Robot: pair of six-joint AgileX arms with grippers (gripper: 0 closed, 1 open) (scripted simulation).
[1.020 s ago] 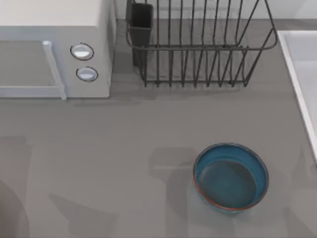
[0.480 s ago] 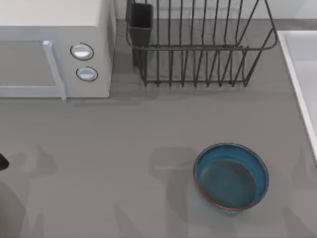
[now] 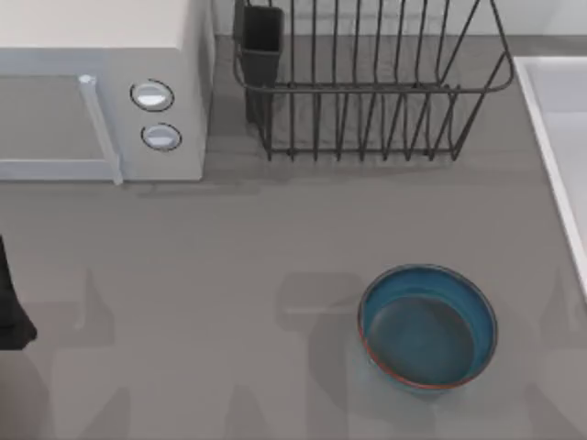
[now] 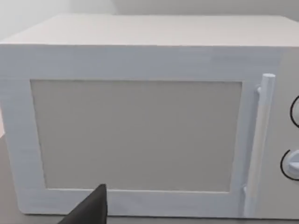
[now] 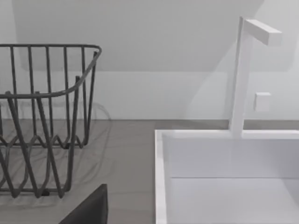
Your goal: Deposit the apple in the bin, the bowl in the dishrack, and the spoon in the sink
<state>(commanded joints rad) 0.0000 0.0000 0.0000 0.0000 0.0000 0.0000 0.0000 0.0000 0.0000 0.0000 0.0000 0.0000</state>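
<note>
The blue bowl [image 3: 427,327] with its reddish-brown rim stands upright on the grey table, right of centre near the front. The dark wire dishrack [image 3: 371,82] is at the back, with its black utensil cup [image 3: 261,41] on its left corner; its wires [image 5: 42,116] also show in the right wrist view. The white sink [image 3: 559,137] runs along the right edge, and the right wrist view shows its basin [image 5: 224,186]. My left arm [image 3: 9,302] juts in at the table's left edge, far from the bowl. The apple, spoon and bin are out of view.
A white microwave [image 3: 92,92] with two round knobs fills the back left, and the left wrist view faces its door [image 4: 135,135]. A white faucet [image 5: 243,70] rises behind the sink. Bare table lies between the microwave and the bowl.
A dark part of my left arm has come into the top view at the left edge and grown larger. The bowl has not moved.
</note>
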